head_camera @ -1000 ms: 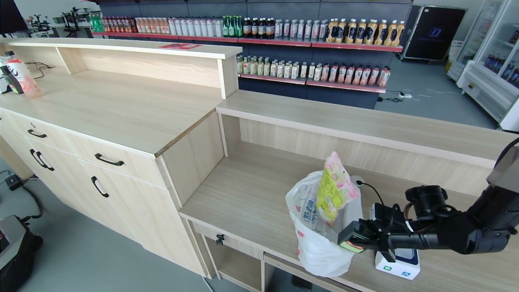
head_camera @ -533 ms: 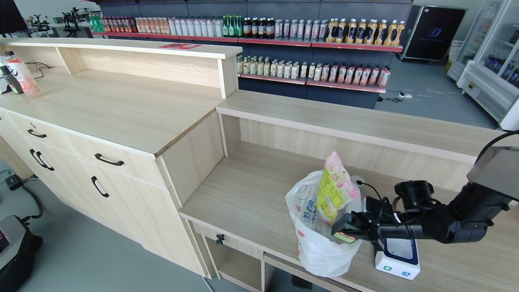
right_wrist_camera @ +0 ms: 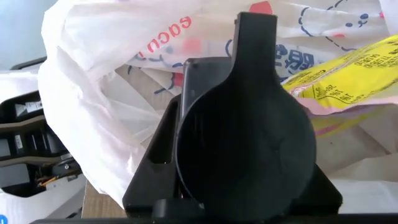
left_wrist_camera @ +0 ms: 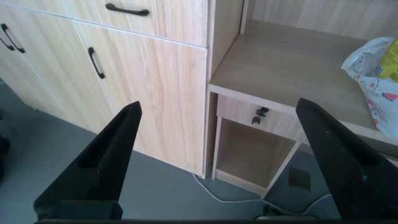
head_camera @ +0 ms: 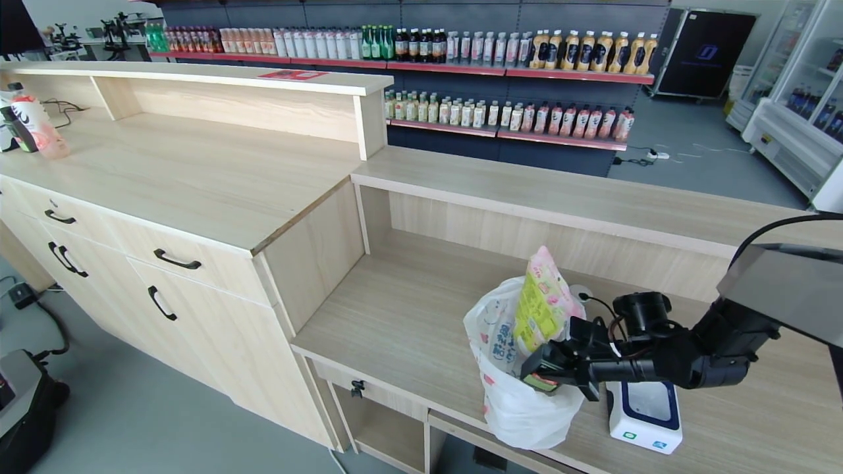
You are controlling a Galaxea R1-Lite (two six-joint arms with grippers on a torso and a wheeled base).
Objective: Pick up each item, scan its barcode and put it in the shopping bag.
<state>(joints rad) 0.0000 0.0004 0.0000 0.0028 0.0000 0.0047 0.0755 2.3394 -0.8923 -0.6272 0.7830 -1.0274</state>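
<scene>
Wood counter (head_camera: 408, 309), drink shelves (head_camera: 507, 66) behind; right tool (head_camera: 558, 370) tight on box (head_camera: 536, 372) over bag (head_camera: 520, 415); left tool (left_wrist_camera: 219, 106) agape.

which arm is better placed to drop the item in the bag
Right. The right gripper holds the item at the bag mouth; the left gripper hangs open low by the cabinet.

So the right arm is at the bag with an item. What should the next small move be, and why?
Probably lower the right gripper a little into the shopping bag, then release. It is shut on a dark box that sits at the bag's open mouth, beside the yellow snack packet already standing inside. The box looks level with the rim rather than below it, so letting go now might tip it out.
</scene>
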